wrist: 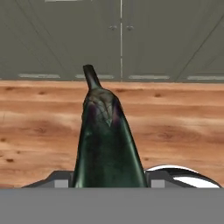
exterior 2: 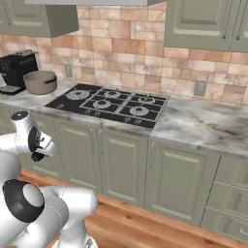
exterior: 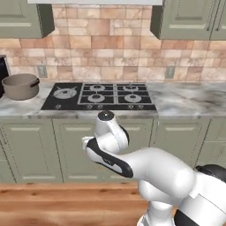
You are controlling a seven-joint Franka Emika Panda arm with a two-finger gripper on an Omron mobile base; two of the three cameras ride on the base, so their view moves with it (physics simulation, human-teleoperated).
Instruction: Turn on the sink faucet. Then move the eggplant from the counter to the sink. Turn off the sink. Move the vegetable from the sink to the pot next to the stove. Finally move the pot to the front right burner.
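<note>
In the hand view my gripper [wrist: 109,178] is shut on the eggplant [wrist: 107,140], a dark purple-black body whose stubby stem points away from the hand, toward the wooden floor and the pale green cabinet doors. The tan pot [exterior: 20,86] [exterior 2: 40,81] stands on the marble counter [exterior: 190,99] [exterior 2: 203,121], just left of the black stove [exterior: 101,95] [exterior 2: 114,104]. My arm is folded low in front of the cabinets, below counter height. The sink and its faucet are out of view.
A black coffee machine [exterior 2: 17,68] stands left of the pot against the brick wall. Wall cabinets hang above both ends of the counter. Wooden floor [exterior: 62,203] runs along the cabinet fronts.
</note>
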